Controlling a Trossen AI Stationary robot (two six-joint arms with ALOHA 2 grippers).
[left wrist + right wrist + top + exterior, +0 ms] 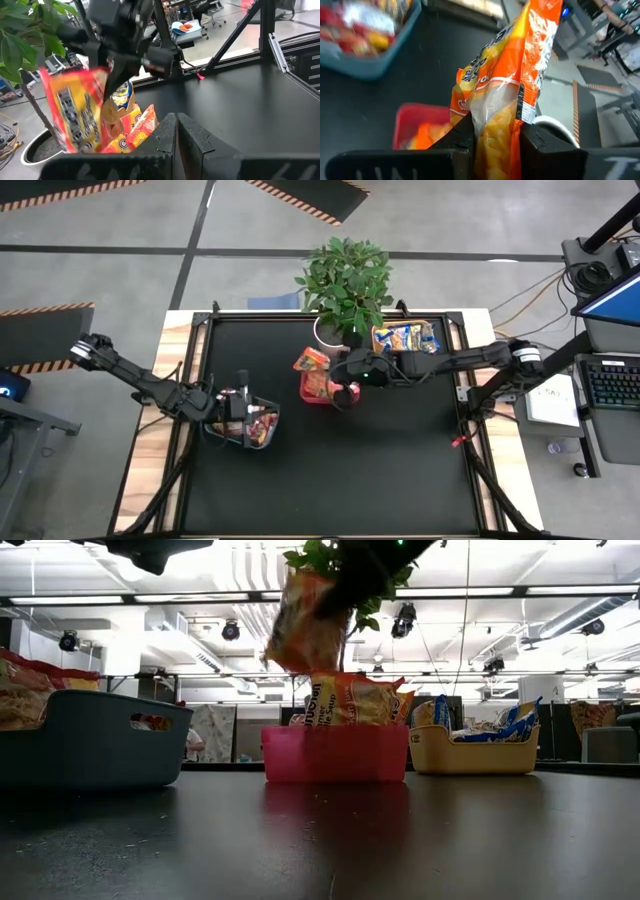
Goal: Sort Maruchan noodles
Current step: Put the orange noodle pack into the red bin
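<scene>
My right gripper (345,390) is shut on an orange noodle packet (305,625), held above the red bin (335,755) in the middle of the table. Several orange packets (352,700) stand in that bin. My left gripper (242,412) is shut and empty (176,131) over the grey-blue bin (255,428), which holds red packets. An orange-yellow bin (405,338) at the far right holds blue-and-yellow packets. The left wrist view shows the right gripper with the held packet (75,117). My right gripper pinches the orange packet's upper end (496,142) between its two fingers (462,135). The fingers come from above, pointing down. The packet hangs below them, tilted, clear above the red bin (415,125).
A potted plant (345,275) stands at the table's far edge, just behind the red bin and next to the orange-yellow bin. The black table top (400,470) lies bare toward its near edge. A desk with a laptop (610,330) stands off the table's right side.
</scene>
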